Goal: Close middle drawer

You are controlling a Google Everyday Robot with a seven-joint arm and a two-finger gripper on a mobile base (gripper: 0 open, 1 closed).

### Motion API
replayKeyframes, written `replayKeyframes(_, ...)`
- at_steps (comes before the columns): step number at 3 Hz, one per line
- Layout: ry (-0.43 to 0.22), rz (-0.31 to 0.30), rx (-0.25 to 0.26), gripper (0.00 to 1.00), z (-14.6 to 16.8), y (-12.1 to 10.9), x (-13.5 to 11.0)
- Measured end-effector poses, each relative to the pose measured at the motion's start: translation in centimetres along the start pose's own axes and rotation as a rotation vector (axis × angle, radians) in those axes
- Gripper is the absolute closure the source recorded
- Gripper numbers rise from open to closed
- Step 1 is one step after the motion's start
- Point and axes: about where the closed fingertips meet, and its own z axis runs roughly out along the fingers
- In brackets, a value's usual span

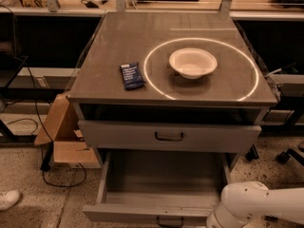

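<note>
The middle drawer (161,177) is pulled far out of the grey cabinet, and its long box is empty. Its low slim front panel (118,213) sits at the bottom edge of the camera view, with a small dark bar handle (169,221). Above it, the taller-fronted top drawer (118,136) is pushed almost in. My gripper is out of view. Only a white arm link (251,204) shows at the bottom right, just right of the middle drawer's front right corner.
A white bowl (193,62) and a dark blue packet (131,75) lie on the cabinet top (109,42). An open cardboard box (64,134) and black cables (57,175) lie on the floor at left. A white shoe (8,198) shows at far left and a chair caster (285,156) at right.
</note>
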Motion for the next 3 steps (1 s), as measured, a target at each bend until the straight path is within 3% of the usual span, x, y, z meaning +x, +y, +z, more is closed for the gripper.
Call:
replayKeyframes(1,-0.067,0.016,0.067,1.00,-1.4,-1.1,-1.9)
replayKeyframes(3,-0.159,0.021,0.090,1.00,-2.4,-2.4,-4.2)
